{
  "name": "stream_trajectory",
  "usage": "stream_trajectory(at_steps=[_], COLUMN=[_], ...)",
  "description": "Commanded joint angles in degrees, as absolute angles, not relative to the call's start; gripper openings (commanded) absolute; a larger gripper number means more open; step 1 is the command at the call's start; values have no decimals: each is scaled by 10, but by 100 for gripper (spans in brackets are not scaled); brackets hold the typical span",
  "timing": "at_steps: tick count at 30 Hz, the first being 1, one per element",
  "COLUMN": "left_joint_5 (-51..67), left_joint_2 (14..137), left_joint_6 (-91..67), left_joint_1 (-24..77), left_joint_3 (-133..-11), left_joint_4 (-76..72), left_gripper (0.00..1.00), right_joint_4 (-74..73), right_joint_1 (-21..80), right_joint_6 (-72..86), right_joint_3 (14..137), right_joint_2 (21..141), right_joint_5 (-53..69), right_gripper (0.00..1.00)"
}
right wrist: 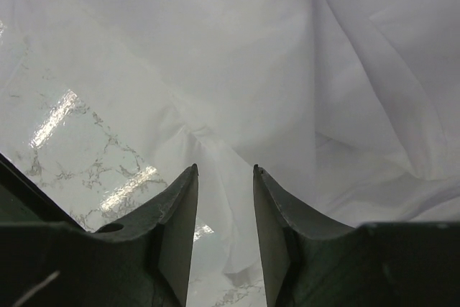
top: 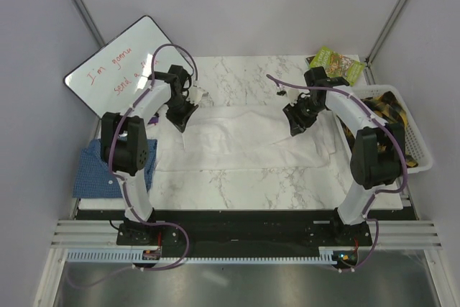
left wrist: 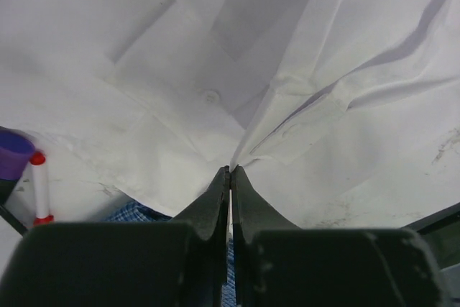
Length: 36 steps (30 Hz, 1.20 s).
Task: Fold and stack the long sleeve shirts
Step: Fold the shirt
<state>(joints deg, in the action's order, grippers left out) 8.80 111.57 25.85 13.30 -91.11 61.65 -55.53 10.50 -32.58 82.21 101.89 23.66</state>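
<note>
The white long sleeve shirt (top: 244,138) lies spread across the middle of the marble table, creased and partly folded. My left gripper (top: 182,117) is at its left end, shut on a pinched ridge of the white cloth (left wrist: 237,150); a button (left wrist: 210,95) shows just beyond. My right gripper (top: 298,126) hangs over the shirt's right part with its jaws open (right wrist: 223,170), white cloth (right wrist: 287,70) lying under and between them without being clamped. The blue checked shirt (top: 97,170) sits folded at the table's left edge, and a strip of it (left wrist: 133,212) shows below the left fingers.
A whiteboard (top: 118,62) with red writing leans at the back left. A white basket (top: 420,154) holding patterned cloth stands at the right edge, with a green packet (top: 334,62) behind it. A red-capped marker (left wrist: 39,188) lies near the left gripper.
</note>
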Motion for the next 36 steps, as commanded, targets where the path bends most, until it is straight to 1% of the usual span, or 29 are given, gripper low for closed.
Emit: stream_trajectory(at_steps=[1,2,4,5,7,8,9,11,18,24,28,30,31,32,36], left_joint_5=[63,64,68,71,93,97,109,123,188,219,218,214,208,196,160], left_joint_2=[1151,1154,1153,1151,1143,1132,1125,1108,1088,1069,1072,1078,1085,1100,1134], left_joint_6=[313,317,323,323,326,325,324,323,306,276,263,259,259,266,294], left_joint_1=[131,130,128,127,121,121,120,119,118,117,114,108,107,106,106], left_joint_3=[-962,-966,-966,-968,-966,-963,-961,-954,-910,-874,-863,-875,-897,-909,-966], left_joint_4=[615,616,615,613,611,601,597,589,569,541,527,519,520,521,526], left_gripper=[11,24,35,55,56,57,57,57,61,62,62,62,63,63,63], right_joint_4=[-523,-519,-512,-511,-504,-499,-492,-485,-442,-422,-415,-421,-428,-436,-457], right_joint_1=[112,116,118,120,123,122,121,120,120,104,102,102,102,102,114], right_joint_6=[-299,-295,-285,-283,-277,-275,-274,-276,-287,-280,-280,-285,-287,-284,-262], right_joint_3=[828,824,822,819,815,810,807,802,802,816,814,810,813,821,827], right_joint_2=[1037,1039,1043,1045,1047,1048,1049,1055,1092,1105,1105,1102,1099,1093,1015], right_joint_5=[225,211,199,184,159,145,111,85,33,-9,-37,-45,-40,-31,14], right_gripper=[43,43,42,40,37,34,33,31,30,30,30,32,36,38,41])
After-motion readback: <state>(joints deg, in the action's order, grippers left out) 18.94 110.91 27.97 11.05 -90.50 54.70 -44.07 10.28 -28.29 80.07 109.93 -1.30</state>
